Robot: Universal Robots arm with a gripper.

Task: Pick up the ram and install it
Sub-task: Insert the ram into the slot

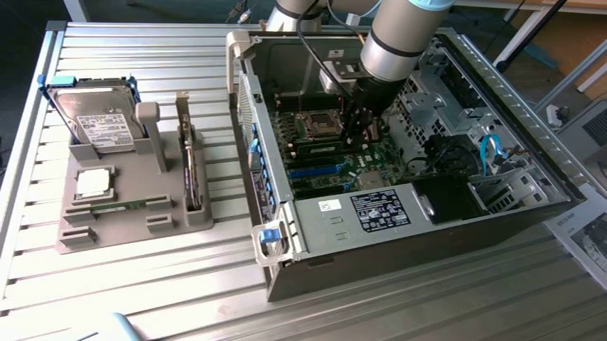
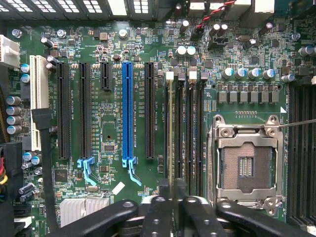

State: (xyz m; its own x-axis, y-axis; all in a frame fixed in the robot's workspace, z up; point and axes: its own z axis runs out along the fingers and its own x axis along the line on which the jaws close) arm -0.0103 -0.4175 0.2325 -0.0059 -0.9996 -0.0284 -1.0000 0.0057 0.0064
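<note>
The computer case (image 1: 427, 252) lies on its side on the slatted table (image 1: 142, 284), open side up. To the exterior view's left of the case, apart from it, sits a holder (image 1: 104, 234). An expansion card (image 1: 192, 163) stands on the holder's edge nearest the case, with a hard drive (image 1: 95, 121) and a processor chip (image 1: 93, 183) farther from the case. Inside the case the motherboard (image 1: 328, 167) lies on its floor. The gripper (image 2: 177, 197) hangs within the case over the memory slots (image 2: 190, 128), beside the processor socket (image 2: 247, 165).

I am looking down on the ram (image 2: 171, 133) — a thin greenish edge. It is standing upright in a memory slot (image 2: 170, 75).
</note>
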